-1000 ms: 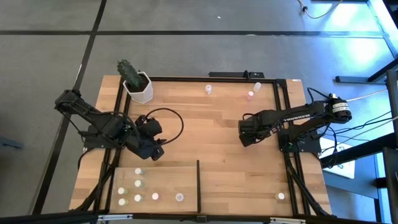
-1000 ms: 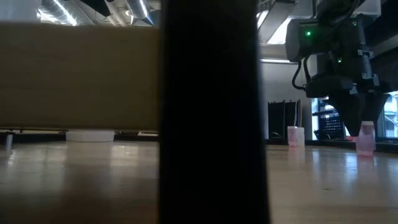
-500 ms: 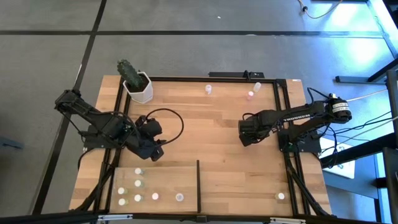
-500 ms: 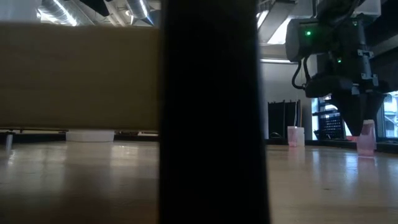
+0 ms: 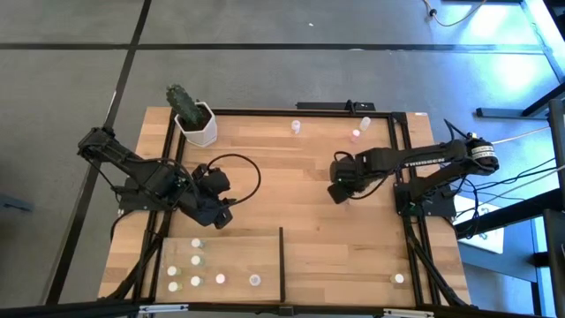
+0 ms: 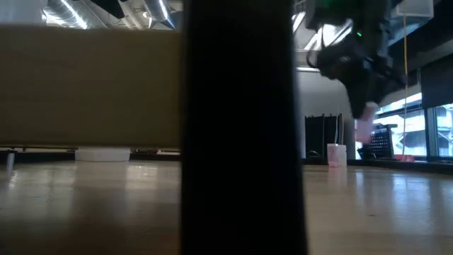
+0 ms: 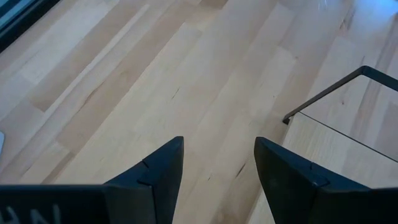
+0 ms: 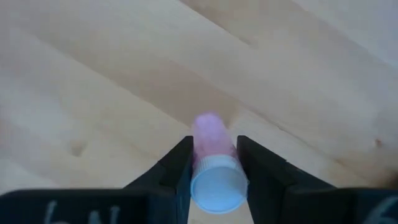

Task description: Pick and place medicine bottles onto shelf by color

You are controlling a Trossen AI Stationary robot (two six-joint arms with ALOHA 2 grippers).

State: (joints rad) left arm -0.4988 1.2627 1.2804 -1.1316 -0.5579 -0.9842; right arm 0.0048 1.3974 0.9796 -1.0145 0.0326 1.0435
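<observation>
My right gripper (image 5: 338,191) hangs over the table's middle right, shut on a small pink medicine bottle (image 8: 208,140) with a white cap (image 8: 216,184). The low view shows that bottle (image 6: 363,128) in the air under the gripper. My left gripper (image 7: 217,168) stands open above bare table, just beyond the shelf's far edge (image 7: 323,93). The shelf (image 5: 238,247), a pale wood panel at the near left, carries several bottles standing on their bases, such as one (image 5: 196,244). Three more bottles (image 5: 297,127) (image 5: 357,134) (image 5: 365,123) stand near the far edge. My right gripper pinches the pink bottle between its two fingers (image 8: 177,168) on the upper body just under the cap (image 8: 206,160). The fingers come from above, pointing down. The bottle hangs below them, cap up, lifted clear of the table.
A white hexagonal pot with a cactus (image 5: 196,124) stands at the far left corner. A thin black divider (image 5: 282,263) edges the shelf's right side. One bottle (image 5: 399,279) stands at the near right corner. A pink bottle (image 6: 336,154) stands on the table behind the lifted one.
My right gripper has risen and gone a little toward the table's left edge, taking the pink bottle with it. The bottle stood on the table a second ago and now hangs clear of it.
</observation>
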